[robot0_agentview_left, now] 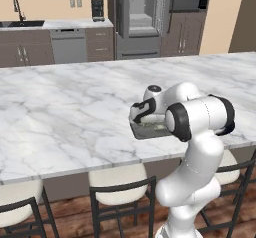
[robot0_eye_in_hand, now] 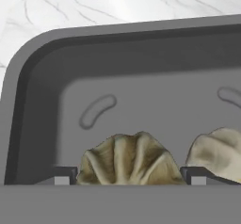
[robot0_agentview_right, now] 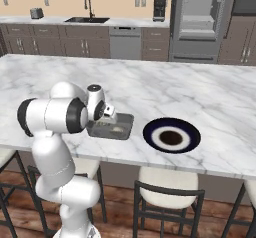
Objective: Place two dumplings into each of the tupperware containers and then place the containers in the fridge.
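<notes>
White marble with grey veins is stretching across the island counter, and brown cabinets are lining the far wall behind it. At the upper left of the right base view a sink with a dark faucet is sitting in the back counter, and a black coffee machine is standing further right, near the top centre. Right of that, the fridge is standing with its pale shelves showing; in the left base view it is sitting at the top centre.

Near the centre of the left base view the white arm is bending over the counter's near edge, and the gripper is hanging low over the dark grey container, which is resting on the marble close to that edge. In the right base view the same container is lying left of centre, and a navy-rimmed plate is lying just to its right, apart from it.

In the hand view the container's rounded wall is curving across the upper left, with two dumplings lying inside on its floor. One dumpling is sitting at the bottom centre between the two spread fingertips, which are open around it. The second dumpling is lying at the lower right, just beside the first.
</notes>
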{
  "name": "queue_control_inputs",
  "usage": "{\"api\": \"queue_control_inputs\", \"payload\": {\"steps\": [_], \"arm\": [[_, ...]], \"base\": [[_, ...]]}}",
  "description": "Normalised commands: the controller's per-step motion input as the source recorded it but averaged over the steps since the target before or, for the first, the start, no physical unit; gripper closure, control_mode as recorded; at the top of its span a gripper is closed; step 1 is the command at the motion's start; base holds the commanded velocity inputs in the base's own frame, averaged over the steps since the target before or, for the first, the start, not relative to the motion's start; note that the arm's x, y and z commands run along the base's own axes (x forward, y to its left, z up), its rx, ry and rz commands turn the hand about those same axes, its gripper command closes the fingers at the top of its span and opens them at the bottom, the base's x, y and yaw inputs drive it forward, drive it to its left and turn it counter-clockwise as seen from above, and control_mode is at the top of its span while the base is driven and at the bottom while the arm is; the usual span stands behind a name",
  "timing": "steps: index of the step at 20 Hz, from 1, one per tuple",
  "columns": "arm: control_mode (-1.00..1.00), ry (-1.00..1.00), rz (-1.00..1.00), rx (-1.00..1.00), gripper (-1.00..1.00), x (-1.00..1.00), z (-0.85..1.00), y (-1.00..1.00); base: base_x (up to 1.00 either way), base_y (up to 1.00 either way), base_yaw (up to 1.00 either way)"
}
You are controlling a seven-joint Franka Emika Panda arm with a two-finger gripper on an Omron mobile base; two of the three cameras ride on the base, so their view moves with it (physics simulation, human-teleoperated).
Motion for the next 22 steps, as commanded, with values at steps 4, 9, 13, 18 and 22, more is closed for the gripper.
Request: {"api": "queue_control_inputs", "payload": {"steps": [4, 9, 13, 18, 22], "arm": [[-1.0, 0.0, 0.0, 0.0, -1.0, 0.14, -0.1, 0.0], [-1.0, 0.0, 0.0, 0.0, -1.0, 0.02, 0.0, 0.0], [-1.0, 0.0, 0.0, 0.0, -1.0, 0.0, 0.0, 0.0], [-1.0, 0.0, 0.0, 0.0, -1.0, 0.02, 0.02, 0.0], [-1.0, 0.0, -0.07, 0.0, -1.0, -0.16, 0.31, -0.17]], "base": [[0.0, 0.0, 0.0], [0.0, 0.0, 0.0], [0.0, 0.0, 0.0], [0.0, 0.0, 0.0], [0.0, 0.0, 0.0]]}}
